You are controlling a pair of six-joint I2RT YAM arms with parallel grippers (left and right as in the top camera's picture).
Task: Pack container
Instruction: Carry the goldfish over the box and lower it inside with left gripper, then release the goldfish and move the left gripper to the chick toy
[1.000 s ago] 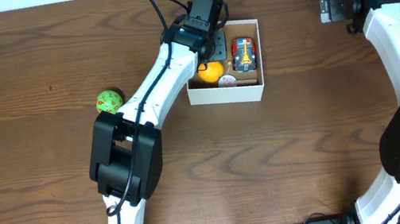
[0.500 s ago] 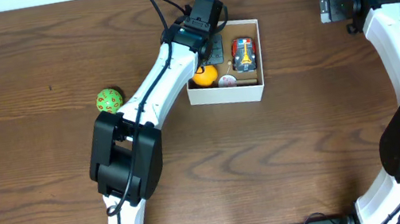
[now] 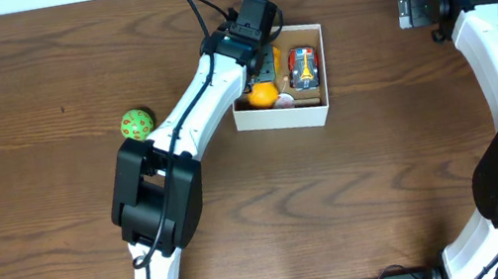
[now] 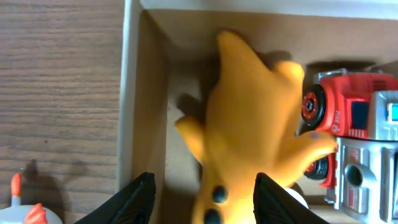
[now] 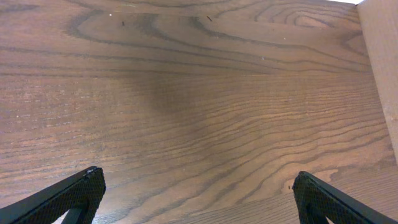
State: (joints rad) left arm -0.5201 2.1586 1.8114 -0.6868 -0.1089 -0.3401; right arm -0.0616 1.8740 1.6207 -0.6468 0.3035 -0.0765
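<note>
The container [image 3: 284, 120] is a small white-walled cardboard box with a brown inside, standing at the back middle of the table. In it lie a red and silver toy car [image 3: 302, 68] on the right and an orange toy [image 3: 263, 94] on the left. My left gripper [image 4: 206, 202] hangs over the box's left half, open. The orange toy [image 4: 249, 124] lies below and between its fingertips, with a clear gap on the left side. My right gripper [image 5: 199, 199] stands wide open over bare wood at the back right, nothing between its fingers.
A green spotted ball [image 3: 136, 125] rests on the table left of the box, beside my left arm. A small white round thing [image 3: 283, 101] lies at the box's front wall. A small white and orange thing [image 4: 31, 214] shows just outside the box's left wall.
My left jaws have spread apart over the box. The orange toy has shifted slightly inside it. The right arm has not moved.
</note>
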